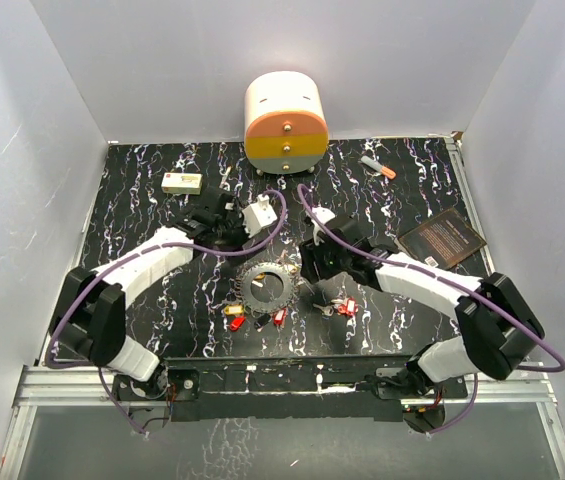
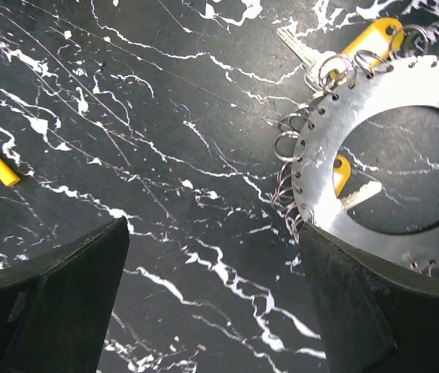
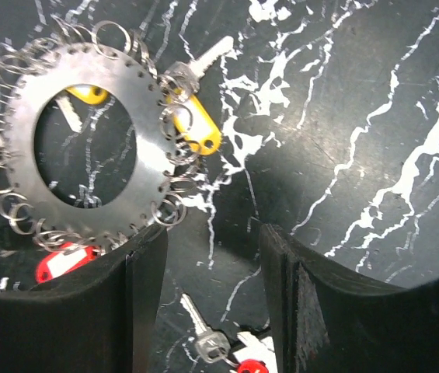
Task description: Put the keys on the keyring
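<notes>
The keyring [image 1: 266, 285], a flat grey metal ring rimmed with small wire loops, lies on the black marbled table. Yellow and red keys [image 1: 233, 311] lie at its near rim, and more red-headed keys [image 1: 345, 305] lie to its right. My left gripper [image 1: 228, 232] is open and empty above the table left of the ring [image 2: 374, 116]; one finger [image 2: 382, 311] overlaps the ring's rim. My right gripper [image 3: 211, 233] is open and empty beside the ring [image 3: 153, 116]. A yellow key [image 3: 197, 128] hangs at the rim, and a loose silver key [image 3: 207, 342] lies between the fingers.
A round cream, orange and yellow drawer unit [image 1: 284, 122] stands at the back. A white box [image 1: 181, 182] lies back left, an orange-tipped marker [image 1: 378, 167] back right and a dark card [image 1: 443, 238] to the right. Grey walls enclose the table.
</notes>
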